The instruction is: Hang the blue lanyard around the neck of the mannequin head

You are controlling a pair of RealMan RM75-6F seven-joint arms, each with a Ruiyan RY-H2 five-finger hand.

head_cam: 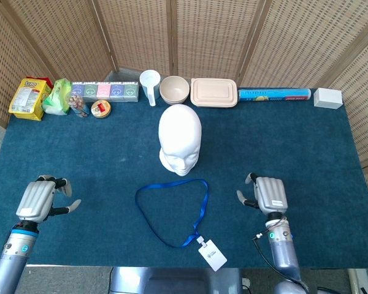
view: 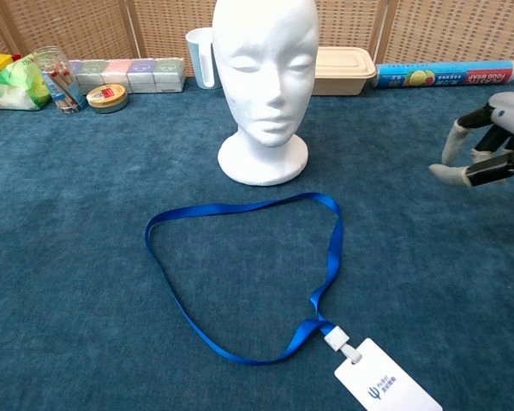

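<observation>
The white mannequin head [head_cam: 180, 139] [view: 266, 86] stands upright mid-table, facing me. The blue lanyard [head_cam: 172, 211] [view: 240, 274] lies flat in a loop in front of it, its white badge [head_cam: 212, 255] [view: 384, 387] near the front edge. My right hand [head_cam: 267, 194] [view: 488, 141] hovers to the right of the loop, fingers apart, holding nothing. My left hand [head_cam: 40, 199] sits near the front left corner, well away from the lanyard, fingers loosely spread and empty; the chest view does not show it.
Along the back edge stand snack bags [head_cam: 29, 98], a row of small boxes [head_cam: 104, 91], a round tin [head_cam: 100, 109], a white cup [head_cam: 150, 86], a bowl [head_cam: 174, 89], a lidded container [head_cam: 214, 92], a food wrap roll [head_cam: 273, 94] and a white box [head_cam: 327, 98]. Wicker screens close the back.
</observation>
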